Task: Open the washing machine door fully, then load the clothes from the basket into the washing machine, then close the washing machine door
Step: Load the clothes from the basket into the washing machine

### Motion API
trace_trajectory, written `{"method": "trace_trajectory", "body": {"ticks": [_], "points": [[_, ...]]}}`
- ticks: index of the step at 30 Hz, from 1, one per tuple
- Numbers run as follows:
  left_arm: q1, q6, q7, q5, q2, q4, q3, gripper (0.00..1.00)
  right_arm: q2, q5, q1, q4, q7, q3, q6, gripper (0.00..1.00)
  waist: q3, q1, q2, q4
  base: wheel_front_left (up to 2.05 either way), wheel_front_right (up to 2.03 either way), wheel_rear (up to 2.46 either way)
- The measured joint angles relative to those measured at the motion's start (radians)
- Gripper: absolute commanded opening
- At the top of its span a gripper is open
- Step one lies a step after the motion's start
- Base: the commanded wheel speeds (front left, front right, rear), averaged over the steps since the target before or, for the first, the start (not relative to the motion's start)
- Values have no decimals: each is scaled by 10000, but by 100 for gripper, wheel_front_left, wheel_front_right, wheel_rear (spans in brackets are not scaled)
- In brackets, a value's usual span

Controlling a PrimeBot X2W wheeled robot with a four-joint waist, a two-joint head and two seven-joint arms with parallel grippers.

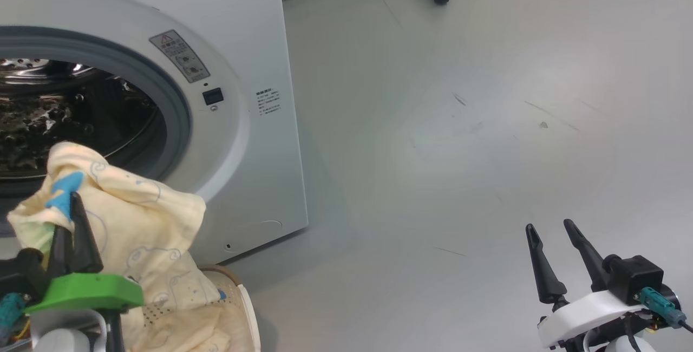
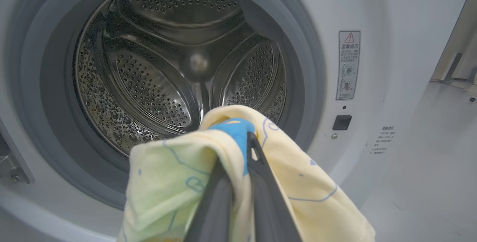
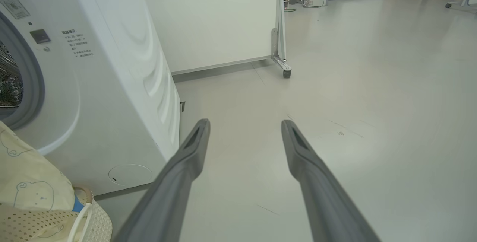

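1. Step in hand: loading, as I read it. The drum [image 2: 156,85] mouth of the washing machine [image 1: 254,151] stands unobstructed, so door-opening looks done. Closing is not yet due.
2. Left claw [image 2: 238,152]: pinched almost shut on a fold of the clothes [image 2: 167,175]. It's cream fabric with blue trim right at the tips, and it drapes off both sides of the fingers.
3. Position: the held garment sits in front of the lower part of the opening, on the near side of the grey seal [image 2: 56,130] and not yet inside the drum. In the head view its lower end reaches down to the basket [image 1: 246,308], which sits on the floor [image 1: 433,151] just beside the machine's front corner. There is more cream fabric in the basket, and I can't tell if that is the same piece or another.
4. Right claw [image 1: 549,226]: spread wide, nothing in it, over bare floor well apart from the machine.
5. Next move, my call: lift a bit so the tail clears the basket rim. Then drive the left claw forward past the seal and well into the drum, release, and back straight out.
6. Watch for: the tail dragging on the seal or left hanging over the lip, which would foul the door when it closes. Check the basket for leftovers before closing.
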Motion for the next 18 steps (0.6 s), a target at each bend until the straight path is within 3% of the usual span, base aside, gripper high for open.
{"method": "trace_trajectory", "body": {"ticks": [11,18], "points": [[-2107,167,637,437,809,740,525,0,38,98,-382,-73,0,-40,0,100,1069,0,0,-538,0,0,0],[-3337,211,819,612,1007,1490,569,0,31,201,-652,-119,0,38,0,100,1657,0,0,-621,0,0,0]]}}
